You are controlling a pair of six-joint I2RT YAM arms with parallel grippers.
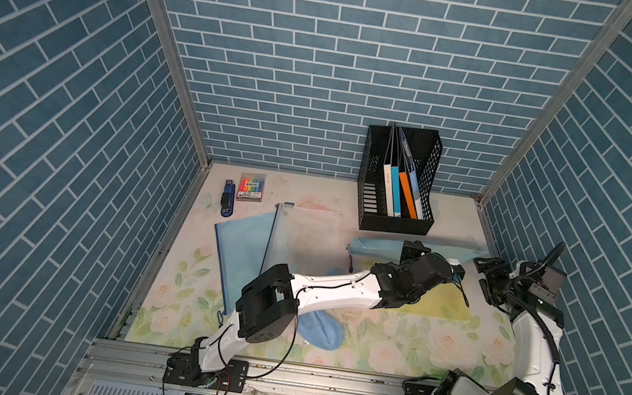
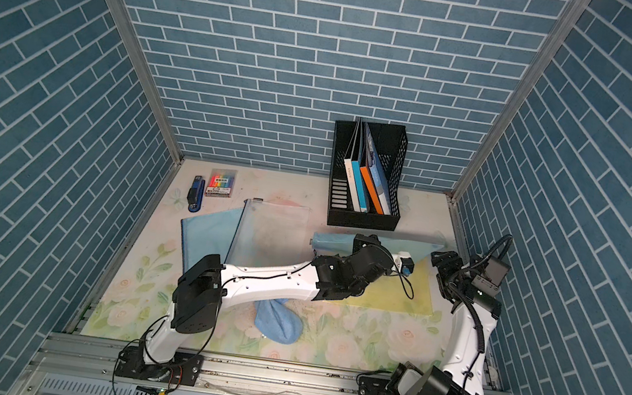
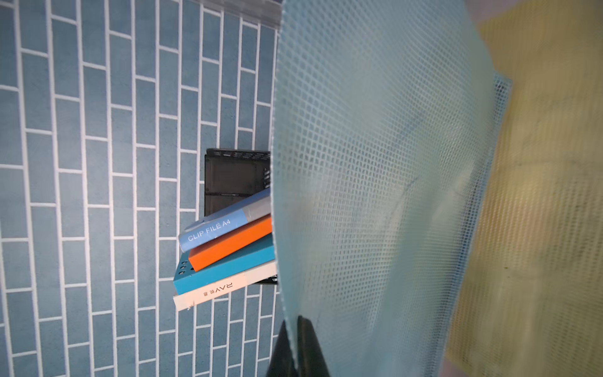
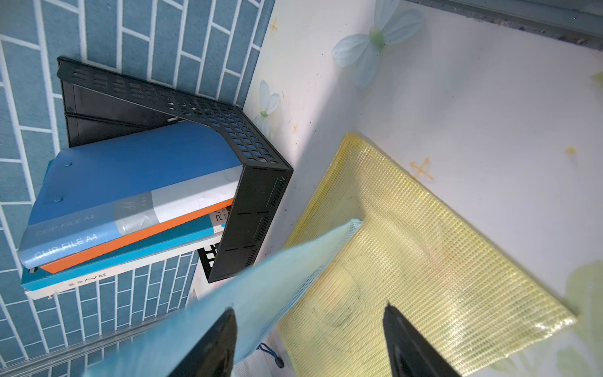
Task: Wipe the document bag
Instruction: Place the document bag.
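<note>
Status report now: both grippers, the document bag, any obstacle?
Left gripper shut on light blue mesh document bag, lifted. Right gripper open, empty. Blue cloth lies loose, ungripped. Yellow mesh bag flat beneath.

This is looking like a robot lab dressed up as an office: two robot arms (image 1: pixel 335 289) are standing on metal rails (image 1: pixel 322 382), and a file rack (image 1: pixel 394 224) is holding folders (image 1: pixel 406 196).

The blue document bag (image 3: pixel 375 163) in the left gripper (image 3: pixel 295 323) was translucent plastic mesh; the yellow bag (image 4: pixel 424 261) nearby looked glossier mesh.
</note>
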